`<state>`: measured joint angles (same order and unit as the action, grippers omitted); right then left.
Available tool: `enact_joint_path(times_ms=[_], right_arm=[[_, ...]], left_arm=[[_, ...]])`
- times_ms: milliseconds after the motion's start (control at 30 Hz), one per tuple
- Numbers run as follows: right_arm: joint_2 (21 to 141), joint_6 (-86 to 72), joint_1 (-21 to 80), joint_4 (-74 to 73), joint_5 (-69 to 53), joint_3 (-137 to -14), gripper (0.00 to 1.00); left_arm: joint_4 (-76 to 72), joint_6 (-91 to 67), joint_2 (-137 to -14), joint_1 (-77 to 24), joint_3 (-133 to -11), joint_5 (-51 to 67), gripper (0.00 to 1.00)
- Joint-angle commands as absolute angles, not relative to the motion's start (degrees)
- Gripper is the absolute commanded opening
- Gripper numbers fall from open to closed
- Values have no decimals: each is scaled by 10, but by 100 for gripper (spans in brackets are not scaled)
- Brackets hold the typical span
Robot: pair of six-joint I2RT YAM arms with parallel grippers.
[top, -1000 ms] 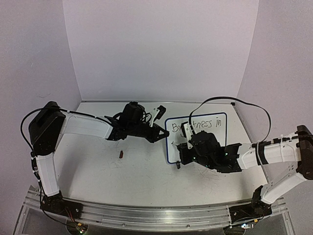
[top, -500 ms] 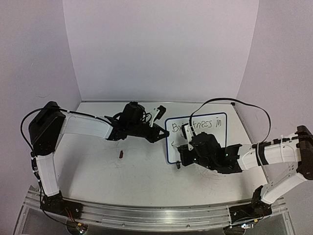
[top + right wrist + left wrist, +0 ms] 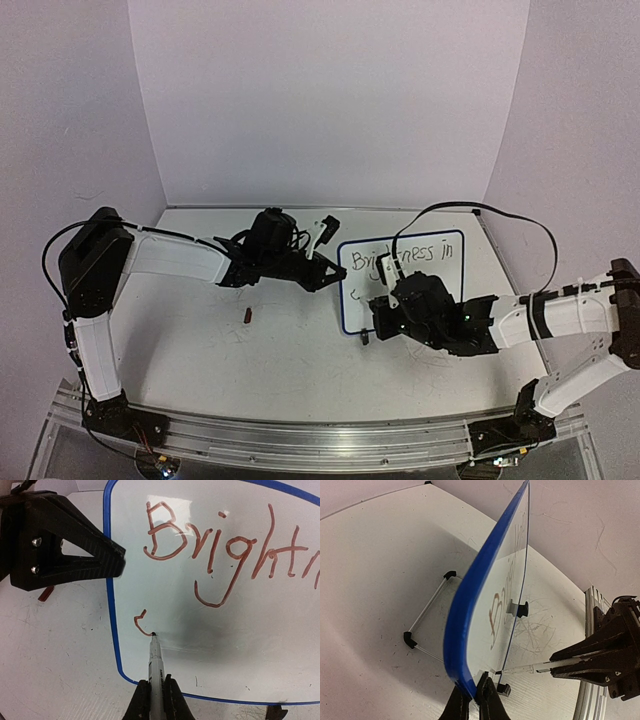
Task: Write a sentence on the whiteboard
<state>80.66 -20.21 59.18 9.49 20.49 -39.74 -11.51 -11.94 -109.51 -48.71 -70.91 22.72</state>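
The whiteboard (image 3: 447, 278), blue-framed, stands tilted at the table's right middle. My left gripper (image 3: 334, 273) is shut on its left frame edge. In the left wrist view the fingertips (image 3: 474, 694) pinch the blue frame (image 3: 470, 595) at its lower corner. The sentence (image 3: 424, 252) reads "Brightness in" on the top line; up close its letters (image 3: 220, 550) look reddish-brown. My right gripper (image 3: 156, 692) is shut on a white marker (image 3: 155, 662). The marker's tip touches the board at the end of a small curved stroke (image 3: 140, 623) below the "B".
A small dark red cap-like piece (image 3: 247, 316) lies on the table left of the board. The board's wire legs with black feet (image 3: 410, 639) reach out behind it. Grey scribbles (image 3: 540, 630) mark the tabletop. White walls close in the back and sides.
A small curved stroke has appeared on the board's second line. My right gripper has shifted slightly right and nearer. The left arm and the board have stayed put.
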Motion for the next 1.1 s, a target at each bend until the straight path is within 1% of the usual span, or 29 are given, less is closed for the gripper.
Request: enact_joint_path(times_ms=[0,433,1067], right_arm=[[805,-197,587,120,246,-422,0],[807,-184,580,123,254,-438,0],[796,-210,583,88,201,-397,0]], left_arm=[[-37,-78,-1094,-484,-697,159,0],[-38,-77,-1093,-485,-693,161,0],[-38,-77,-1093,-484,-693,159,0]])
